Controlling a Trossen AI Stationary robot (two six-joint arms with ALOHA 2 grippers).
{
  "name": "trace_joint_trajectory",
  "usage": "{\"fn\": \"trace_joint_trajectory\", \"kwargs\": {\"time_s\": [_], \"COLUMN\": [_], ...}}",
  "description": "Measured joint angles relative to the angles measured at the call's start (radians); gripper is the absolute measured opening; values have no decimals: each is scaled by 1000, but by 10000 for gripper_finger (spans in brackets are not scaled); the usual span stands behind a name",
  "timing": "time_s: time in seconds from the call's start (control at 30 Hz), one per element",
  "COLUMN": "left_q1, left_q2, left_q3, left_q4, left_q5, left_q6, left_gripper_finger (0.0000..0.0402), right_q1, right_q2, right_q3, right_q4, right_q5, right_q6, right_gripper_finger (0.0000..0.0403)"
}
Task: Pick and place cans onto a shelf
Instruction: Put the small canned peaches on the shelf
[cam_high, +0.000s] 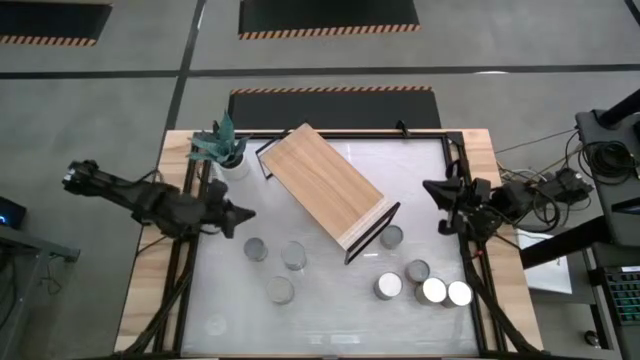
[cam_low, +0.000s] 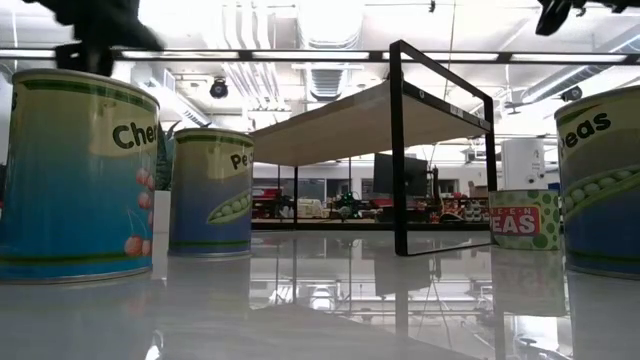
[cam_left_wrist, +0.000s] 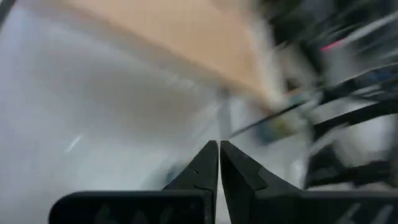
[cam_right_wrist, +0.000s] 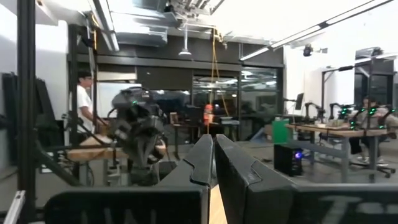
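Note:
Several cans stand on the white tabletop: three at the left centre (cam_high: 257, 249), (cam_high: 294, 255), (cam_high: 281, 290), one by the shelf's near end (cam_high: 391, 237), and several at the near right (cam_high: 418, 271), (cam_high: 434, 291). The low view shows labelled cans (cam_low: 75, 175), (cam_low: 210, 190). The shelf (cam_high: 325, 185), a light-wood board on a black wire frame, stands slantwise at the table's middle. My left gripper (cam_high: 245, 212) is shut and empty at the table's left, above the left cans. My right gripper (cam_high: 430, 187) is shut and empty at the right edge.
A white pot with a green plant (cam_high: 222, 148) stands at the far left corner beside the shelf's far end. The table's black frame (cam_high: 470, 250) runs along the edges. Bare tabletop (cam_high: 330, 310) lies at the near middle. People show in the room behind, in the right wrist view (cam_right_wrist: 84, 102).

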Motion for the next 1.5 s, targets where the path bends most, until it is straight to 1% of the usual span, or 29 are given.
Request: {"fn": "trace_joint_trajectory", "kwargs": {"time_s": [0.07,0.1,0.2,0.27,0.37,0.47,0.57,0.63,0.73,0.8,0.9,1.1,1.2,1.27,1.33,1.5], "left_q1": [-4,-4,-7,-17,-30,-31,-31,-30,-31,-31,-31,-31,-31,-31,-31,-31], "left_q2": [79,119,226,293,375,430,457,466,479,487,513,574,599,608,611,621], "left_q3": [37,46,76,98,126,142,142,137,135,135,134,135,135,135,135,135], "left_q4": [-86,-101,-94,-96,-101,-122,-134,-146,-188,-212,-247,-247,-247,-247,-246,-247], "left_q5": [60,100,214,253,268,287,296,305,325,325,325,304,302,301,302,280], "left_q6": [-80,-100,-151,-165,-172,-201,-225,-242,-250,-266,-295,-322,-315,-314,-313,-312], "left_gripper_finger": [0,0,0,0,0,0,2,11,41,70,125,248,294,314,326,330], "right_q1": [0,0,0,0,0,0,0,0,0,0,0,0,0,0,0,0], "right_q2": [16,21,34,35,34,35,40,40,40,39,40,39,40,40,40,40], "right_q3": [18,27,48,55,52,44,39,38,37,37,38,41,41,41,41,41], "right_q4": [1,1,0,1,1,-1,-3,-3,-2,-2,-2,-2,-3,-3,-3,-12], "right_q5": [2,2,2,2,2,1,1,0,0,0,-1,-1,-1,-1,-1,-1], "right_q6": [-12,-18,-38,-51,-52,-44,-29,-28,-41,-48,-57,-77,-79,-81,-81,-79], "right_gripper_finger": [9,9,9,9,9,9,9,9,9,9,9,9,9,9,9,9]}}
